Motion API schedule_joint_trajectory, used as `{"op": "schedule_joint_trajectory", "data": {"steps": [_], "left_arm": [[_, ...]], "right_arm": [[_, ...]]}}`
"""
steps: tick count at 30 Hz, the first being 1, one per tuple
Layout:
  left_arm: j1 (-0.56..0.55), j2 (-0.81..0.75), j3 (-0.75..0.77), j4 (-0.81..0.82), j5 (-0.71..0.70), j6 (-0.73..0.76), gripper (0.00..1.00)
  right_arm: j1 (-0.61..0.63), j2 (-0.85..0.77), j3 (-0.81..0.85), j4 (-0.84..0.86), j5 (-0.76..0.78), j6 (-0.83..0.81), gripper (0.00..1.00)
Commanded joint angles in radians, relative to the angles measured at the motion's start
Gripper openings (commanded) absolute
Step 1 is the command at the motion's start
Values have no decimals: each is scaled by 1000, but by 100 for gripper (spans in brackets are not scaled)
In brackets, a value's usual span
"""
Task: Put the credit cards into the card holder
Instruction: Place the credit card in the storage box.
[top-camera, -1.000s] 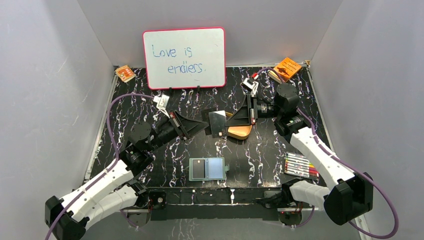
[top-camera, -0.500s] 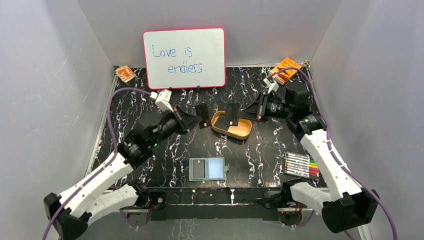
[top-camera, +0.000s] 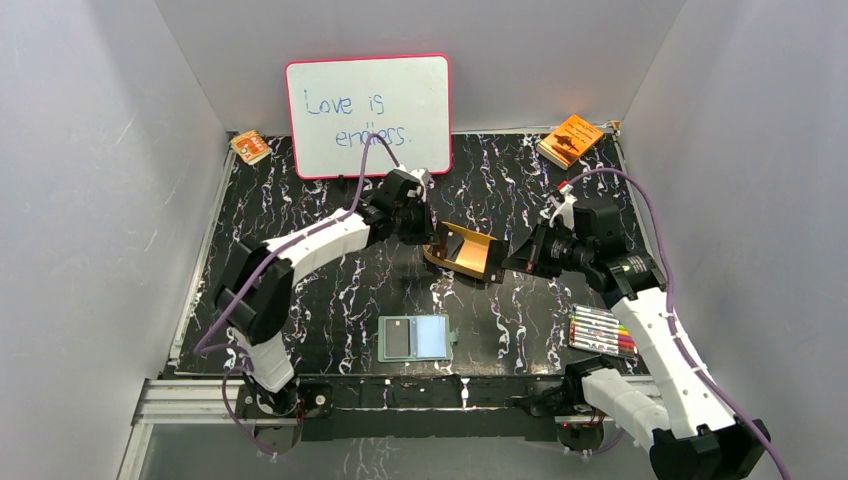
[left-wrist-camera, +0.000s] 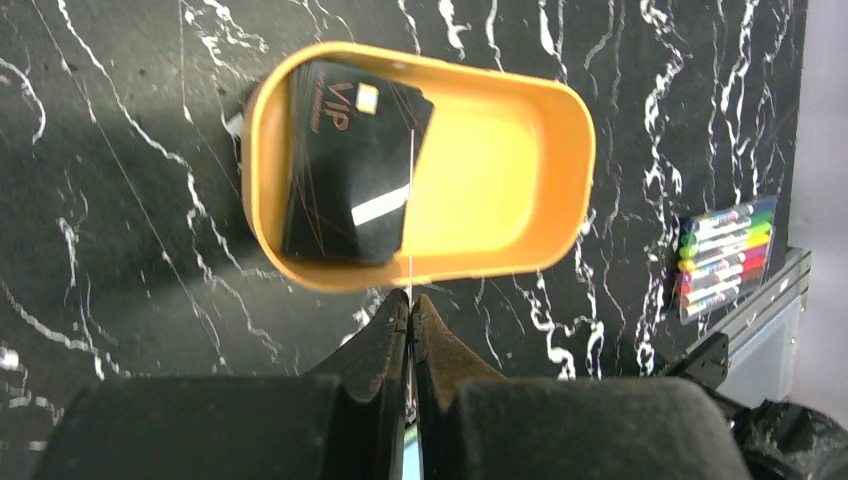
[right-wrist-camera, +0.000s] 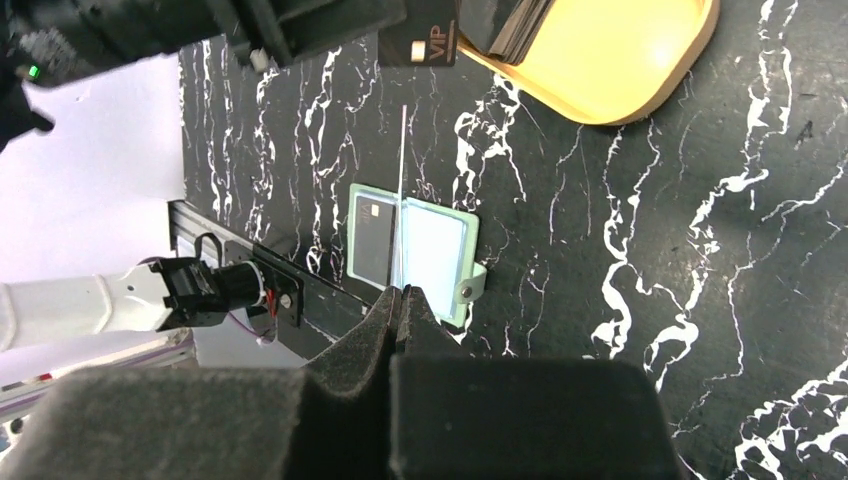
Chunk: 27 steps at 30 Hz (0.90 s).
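Though they look like thin lines, left gripper (left-wrist-camera: 410, 300) clamping credit card (left-wrist-camera: 411, 200), right gripper (right-wrist-camera: 398, 296) clamping second card (right-wrist-camera: 402, 180)

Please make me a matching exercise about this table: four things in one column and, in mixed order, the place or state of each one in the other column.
Things:
1. wallet
2. markers
3. tray
4. whiteboard

Places or states:
a. stands at the back, with writing on it
b. lies open near the front edge
c. holds black cards, in the middle of the table
d. lie side by side on the right

Pairs: 1-b, 2-d, 3-c, 4-a.
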Motion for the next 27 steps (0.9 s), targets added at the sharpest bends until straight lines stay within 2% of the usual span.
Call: {"op": "schedule_joint_trajectory", "data": {"steps": [1,11,17,23,25,27], "left_arm": [[55,64,67,38,100,-22,0],[105,198,92,148,231,-132,0],[118,222,99,150,243,-160,0],[136,211,95,120,224,-135,8],[139,208,89,113,215,-125,6],[142,201,81,108,203,-116,0]], "right_arm": [[-1,-60,-15,2,28,-21,0],[-1,-100,-43,16,18,-27,0],[-2,-95,-53,33,8,-30,0],[-1,-93,-57,37,10,-39,0],[-2,-91,-58,38,9,-41,0],[-1,-89,-58,40,8,-42,0]]}}
